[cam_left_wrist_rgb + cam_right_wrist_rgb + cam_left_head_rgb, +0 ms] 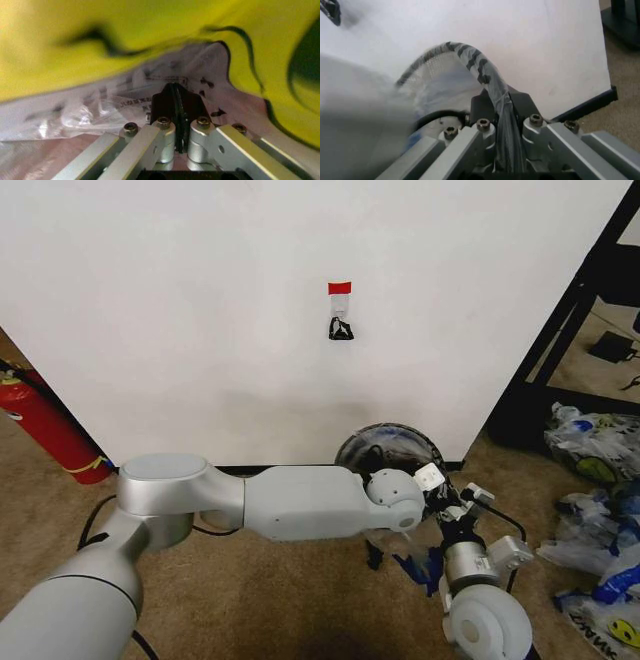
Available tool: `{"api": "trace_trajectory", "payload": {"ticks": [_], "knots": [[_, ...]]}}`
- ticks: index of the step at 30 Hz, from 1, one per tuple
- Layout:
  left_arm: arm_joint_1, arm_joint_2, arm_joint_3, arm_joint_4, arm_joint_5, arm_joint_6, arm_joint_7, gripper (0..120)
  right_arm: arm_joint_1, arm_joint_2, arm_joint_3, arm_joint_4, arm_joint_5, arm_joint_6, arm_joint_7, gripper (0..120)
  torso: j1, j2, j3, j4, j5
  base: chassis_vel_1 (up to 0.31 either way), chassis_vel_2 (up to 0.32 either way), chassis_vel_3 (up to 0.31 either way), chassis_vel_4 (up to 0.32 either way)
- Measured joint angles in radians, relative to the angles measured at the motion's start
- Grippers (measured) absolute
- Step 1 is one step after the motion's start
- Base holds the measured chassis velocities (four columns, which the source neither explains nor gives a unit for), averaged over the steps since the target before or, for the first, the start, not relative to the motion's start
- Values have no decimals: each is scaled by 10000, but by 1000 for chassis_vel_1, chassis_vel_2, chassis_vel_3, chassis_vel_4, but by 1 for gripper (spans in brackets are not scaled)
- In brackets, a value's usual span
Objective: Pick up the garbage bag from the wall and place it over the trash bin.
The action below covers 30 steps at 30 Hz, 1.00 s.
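Head view: left arm reaching across low in front of wall point(200, 300), left gripper point(385, 552) down by trash bin point(390, 448), which stands against baseboard point(240, 471) w/ pale plastic over its rim. Right gripper point(440, 485) just beside bin's right edge, wrist pointing up at it. Blue handle bits of garbage bag point(415, 565) hanging below left wrist. Hook point(341, 328) up on wall under red tape strip point(340, 287), small black item hanging from it. Fire extinguisher point(45, 425) far left; heap of smiley bags point(600, 510) on carpet at right.

Left wrist view: fingers point(165, 103) pressed together, pinching thin bag film; yellow smiley print and black lettering of garbage bag point(100, 101) right up against cam.

Right wrist view: fingers point(482, 107) clamped tight on bag-wrapped bin rim point(480, 71), mesh side visible beyond, wall behind.
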Motion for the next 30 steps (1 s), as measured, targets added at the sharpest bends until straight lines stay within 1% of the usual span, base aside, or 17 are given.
{"api": "trace_trajectory", "payload": {"ticks": [4,7,9,10,11,15,18,20,21,23,24,25,26,27,28,29,30], "knots": [[-196,523,-45,-896,35,2,-361,0,329,114,136,-397,434,-28,266,1,0,0,0,3,1,0,0,0,0],[-440,1263,-198,-2295,191,-21,-932,0,694,329,276,-1066,792,-81,497,1,0,0,0,5,5,0,0,0,0],[-446,1370,-241,-2524,167,-20,-1025,0,736,351,304,-1123,819,-76,528,1,0,-1,1,13,5,0,0,0,0],[-452,1549,-416,-3010,130,-20,-1182,0,862,425,351,-1306,896,-66,602,1,1,0,1,1,-11,0,0,0,0],[-448,1726,-694,-3505,124,-22,-1322,0,963,513,339,-1460,982,-68,641,1,-1,1,-1,0,-3,0,0,0,0],[-153,2107,-1440,-4145,443,-328,-1450,5,1126,746,264,-1752,1092,-75,715,1,0,0,0,-3,0,0,0,0,0],[886,3027,-2852,-4930,941,-1257,-1298,16,1235,1101,156,-1961,1648,-212,888,1,0,0,0,-6,-5,0,0,0,0],[1953,4251,-3899,-5606,1477,-2009,-1076,15,1314,1360,47,-2088,2134,-339,971,1,0,0,0,-4,-4,0,0,0,0],[2585,4946,-4479,-5890,1910,-2477,-736,12,1359,1480,-1,-2154,2408,-415,998,1,0,0,0,8,-6,0,0,0,0],[3023,5344,-4873,-6040,2207,-2781,-479,11,1393,1550,-29,-2188,2594,-469,1004,1,0,0,0,7,-7,0,0,0,0],[4015,5978,-5729,-6309,2786,-3455,100,7,1477,1677,-105,-2281,2932,-562,1007,1,0,0,0,15,-9,0,0,0,0],[4394,6142,-6027,-6382,2955,-3677,294,7,1509,1713,-145,-2328,3020,-587,1003,1,0,0,0,15,-8,0,0,0,0],[5881,6509,-7191,-6553,3445,-4342,882,7,1637,1798,-298,-2534,3169,-642,953,1,0,0,-1,15,-5,0,0,0,0],[5881,6509,-7191,-6553,3445,-4342,882,7,1637,1798,-298,-2534,3169,-642,953,1,0,0,-1,15,-5,0,0,0,0],[8157,6511,-9306,-6581,3942,-5060,1535,7,1812,1867,-570,-2929,3113,-687,848,1,0,0,-1,-1,-13,0,0,0,0],[9552,6217,-10571,-6439,4384,-5581,1915,7,1911,1899,-779,-3152,3016,-704,818,1,-1,1,-2,-2,-3,0,0,0,0],[9552,6217,-10571,-6439,4384,-5581,1915,7,1911,1899,-779,-3152,3016,-704,818,1,-1,1,-2,-2,-3,0,0,0,0]]}}
